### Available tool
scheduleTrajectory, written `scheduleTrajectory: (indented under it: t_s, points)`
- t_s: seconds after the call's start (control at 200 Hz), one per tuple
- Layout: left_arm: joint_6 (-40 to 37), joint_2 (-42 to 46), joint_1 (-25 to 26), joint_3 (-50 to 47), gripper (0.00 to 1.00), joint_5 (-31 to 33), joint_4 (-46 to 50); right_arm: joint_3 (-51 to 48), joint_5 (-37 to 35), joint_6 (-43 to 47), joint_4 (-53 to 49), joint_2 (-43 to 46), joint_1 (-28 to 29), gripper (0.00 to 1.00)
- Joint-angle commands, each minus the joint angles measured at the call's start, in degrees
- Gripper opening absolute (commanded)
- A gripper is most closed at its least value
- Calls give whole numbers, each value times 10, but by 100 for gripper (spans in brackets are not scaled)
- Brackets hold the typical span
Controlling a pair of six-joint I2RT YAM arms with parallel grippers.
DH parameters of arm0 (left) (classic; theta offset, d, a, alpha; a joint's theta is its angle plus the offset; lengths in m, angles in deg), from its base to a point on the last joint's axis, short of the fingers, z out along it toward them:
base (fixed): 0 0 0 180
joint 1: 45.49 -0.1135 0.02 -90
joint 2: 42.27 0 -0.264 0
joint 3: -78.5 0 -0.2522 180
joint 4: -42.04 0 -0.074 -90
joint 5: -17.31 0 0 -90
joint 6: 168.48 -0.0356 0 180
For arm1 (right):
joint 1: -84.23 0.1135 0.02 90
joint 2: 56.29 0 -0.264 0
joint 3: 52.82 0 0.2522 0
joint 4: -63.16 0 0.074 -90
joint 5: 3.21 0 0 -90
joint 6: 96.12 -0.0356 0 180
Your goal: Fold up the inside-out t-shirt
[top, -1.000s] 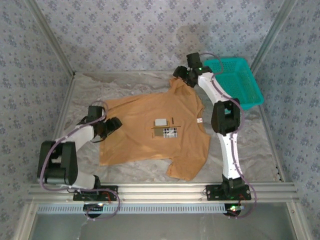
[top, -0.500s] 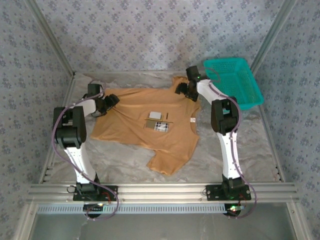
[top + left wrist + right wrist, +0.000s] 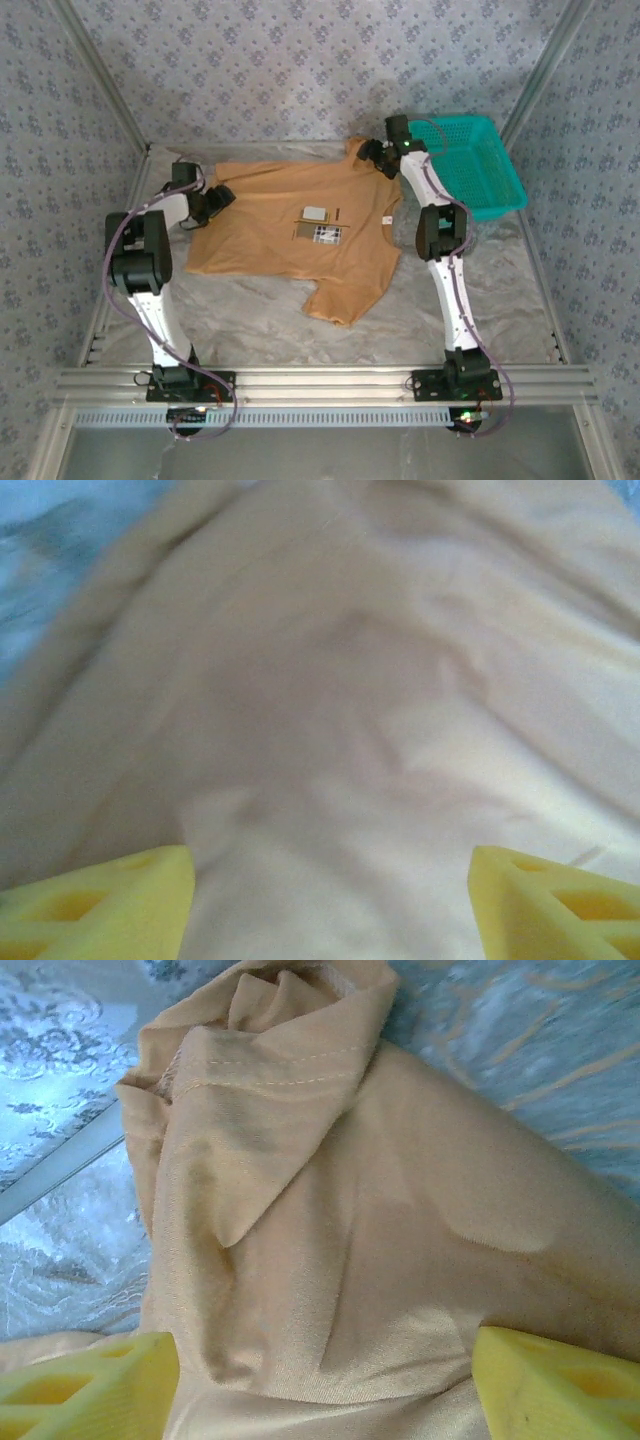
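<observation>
The foam-yellow, wedge-shaped fingers (image 3: pixel 100 905) of my left gripper (image 3: pixel 330 925) stand wide apart, with soft caramel cloth spread between them in shallow, blurred creases. The right gripper (image 3: pixel 325 1400) is just the same, its fingers (image 3: pixel 90 1385) parted over a rumpled sleeve (image 3: pixel 270 1080) whose stitched hem is folded back on itself. From above I see the inside-out t-shirt (image 3: pixel 290 235) lying mostly flat across the middle of the table (image 3: pixel 250 320), on a crinkled, silvery sheet. The left gripper is at its left edge and the right gripper at its far right corner. The near sleeve (image 3: pixel 345 300) juts toward me. On the shirt's middle I can make out a small white tag (image 3: pixel 315 213) and a darker patterned label (image 3: pixel 328 234), close together. A teal, mesh-walled plastic basket (image 3: pixel 455 122) sits at the far right, just beside the right arm.
</observation>
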State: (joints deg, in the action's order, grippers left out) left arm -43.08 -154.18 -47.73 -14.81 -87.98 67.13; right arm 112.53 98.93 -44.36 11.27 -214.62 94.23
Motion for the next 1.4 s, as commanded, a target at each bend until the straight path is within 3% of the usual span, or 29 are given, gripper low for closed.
scheduleTrajectory:
  t_s: [0.0,0.175,0.285,0.485,0.59,0.75,0.899,1.259,1.394]
  points:
    - [-10,119,-5,-51,73,54,53,-31,25,17,-27,78,14,82]
    - [3,274,-7,-182,71,90,85,-203,-28,53,-84,254,58,81]
    - [11,335,-33,-255,62,77,82,-427,-66,59,-74,403,101,72]
    - [29,351,-106,-313,57,-9,45,-768,-126,29,-22,631,250,23]
    - [34,333,-115,-318,56,-21,28,-871,-159,-17,-13,684,341,15]
    - [46,300,-116,-333,57,-32,-7,-944,-193,-65,-13,712,455,25]
    - [52,284,-116,-346,59,-37,-33,-984,-198,-96,-4,724,512,46]
    - [54,234,-116,-346,59,-39,-61,-1022,-157,-86,62,685,510,51]
    - [43,237,-116,-336,61,-32,-29,-1017,-149,-78,76,650,497,47]
